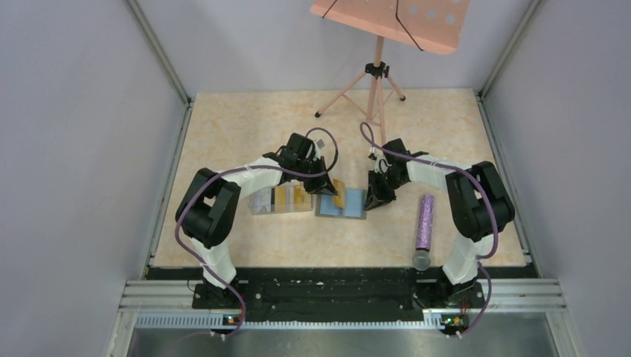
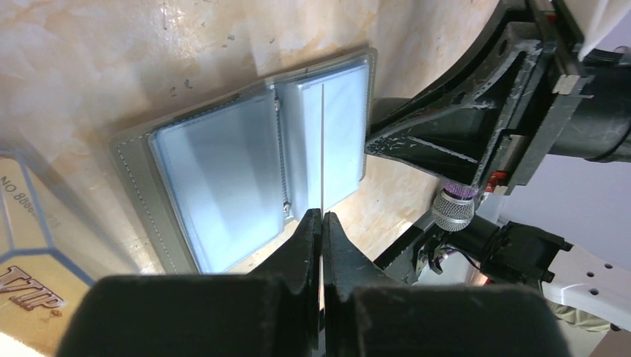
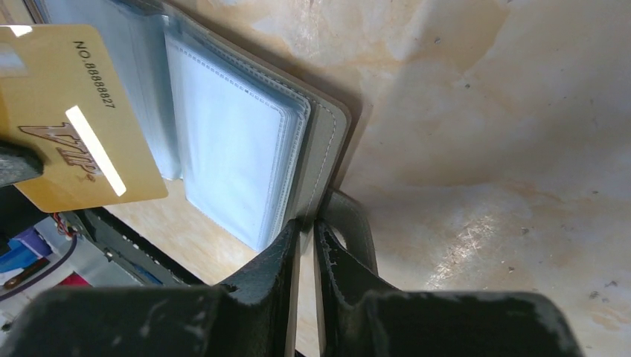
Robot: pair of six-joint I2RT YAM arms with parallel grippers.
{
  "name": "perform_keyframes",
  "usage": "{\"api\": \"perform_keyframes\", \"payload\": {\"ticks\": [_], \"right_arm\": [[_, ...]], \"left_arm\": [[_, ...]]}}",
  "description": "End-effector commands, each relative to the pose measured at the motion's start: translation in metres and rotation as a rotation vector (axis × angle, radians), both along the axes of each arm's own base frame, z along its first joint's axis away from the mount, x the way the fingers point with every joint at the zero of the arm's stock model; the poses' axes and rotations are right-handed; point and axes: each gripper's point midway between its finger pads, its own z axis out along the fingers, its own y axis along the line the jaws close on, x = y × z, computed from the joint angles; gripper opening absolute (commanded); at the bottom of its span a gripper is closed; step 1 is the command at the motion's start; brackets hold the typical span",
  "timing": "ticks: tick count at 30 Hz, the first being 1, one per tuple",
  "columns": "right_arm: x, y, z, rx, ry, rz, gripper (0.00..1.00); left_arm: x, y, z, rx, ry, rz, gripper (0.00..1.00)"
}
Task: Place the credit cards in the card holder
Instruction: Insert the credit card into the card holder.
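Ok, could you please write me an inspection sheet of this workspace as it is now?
Surface: beige marbled table, a few dark specks, no spills seen.
Job's things: card holder lies open; gold card is held above it; more cards sit in a clear box.
Clutter: purple glitter microphone lies on the right side.
Grippers: left gripper, fingers shut on the gold card; right gripper, fingers pinching the holder's right cover edge.
Cables: purple cables run along both arms, away from the card holder.
Surroundings: pink music stand on a tripod at the far edge; plain grey walls.
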Motion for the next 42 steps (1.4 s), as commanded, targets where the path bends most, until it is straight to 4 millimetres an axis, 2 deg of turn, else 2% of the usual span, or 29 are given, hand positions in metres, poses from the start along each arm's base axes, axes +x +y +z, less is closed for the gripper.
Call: {"api": "perform_keyframes", "payload": {"ticks": [1,9,20,33,42], "right_arm": [[0.003,0.000,-0.002,0.012,-0.001,-0.006,0.11],[0.002,0.000,-0.002,0.013,0.001,-0.004,0.09],[0.003,0.001,-0.001,0.018,0.001,-0.004,0.08],[0.002,0.003,0.000,0.032,0.007,-0.004,0.08],[0.003,0.004,0.001,0.038,0.005,-0.006,0.08]], "left_arm": [[0.010,-0.002,0.030,-0.047,-0.072,0.023,0.00],[0.006,0.005,0.011,0.012,-0.038,0.018,0.00],[0.001,0.000,-0.008,0.002,0.021,-0.010,0.00],[-0.004,-0.013,-0.006,-0.075,0.052,-0.006,0.00],[-0.007,-0.004,-0.014,-0.019,0.056,0.013,0.00]]}}
